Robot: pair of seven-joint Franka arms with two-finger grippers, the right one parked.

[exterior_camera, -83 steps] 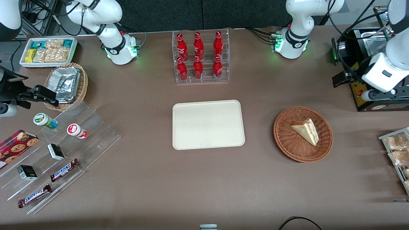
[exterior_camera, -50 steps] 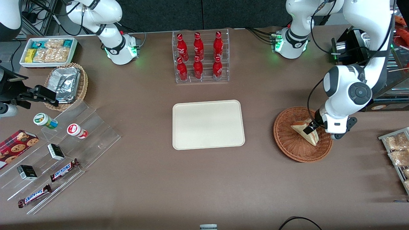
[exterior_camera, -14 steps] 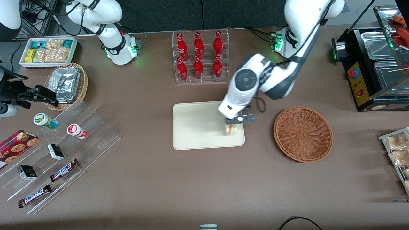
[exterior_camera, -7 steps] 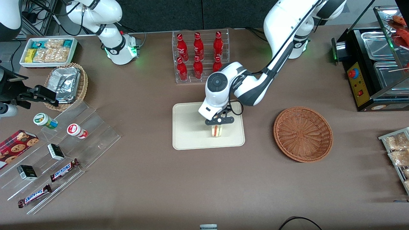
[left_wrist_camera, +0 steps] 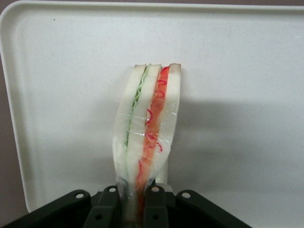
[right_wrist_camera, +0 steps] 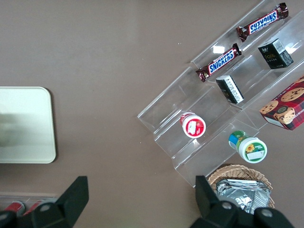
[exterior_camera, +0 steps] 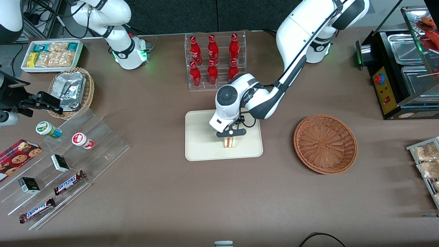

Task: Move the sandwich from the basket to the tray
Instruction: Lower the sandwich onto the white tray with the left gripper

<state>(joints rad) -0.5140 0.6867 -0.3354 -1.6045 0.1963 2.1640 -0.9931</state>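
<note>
My left gripper [exterior_camera: 230, 133] is over the cream tray [exterior_camera: 200, 147], shut on the sandwich [exterior_camera: 230, 142], which hangs from it with the filling edge toward the front camera. In the left wrist view the wrapped sandwich [left_wrist_camera: 148, 123] shows pale bread with green and red-orange layers, pinched at one end between the black fingers [left_wrist_camera: 157, 206], with the tray [left_wrist_camera: 247, 71] under it. Whether it touches the tray I cannot tell. The reddish-brown wicker basket [exterior_camera: 325, 144] stands empty toward the working arm's end of the table.
A clear rack of red bottles [exterior_camera: 214, 60] stands farther from the front camera than the tray. A tan basket of foil packets [exterior_camera: 72, 91], a white snack bin [exterior_camera: 51, 55] and clear tiered shelves with snacks [exterior_camera: 61, 161] lie toward the parked arm's end. A black appliance [exterior_camera: 401, 72] stands toward the working arm's end.
My gripper took the sandwich out of the basket and carried it over the tray. In the last half second it moved slightly farther toward the tray's middle.
</note>
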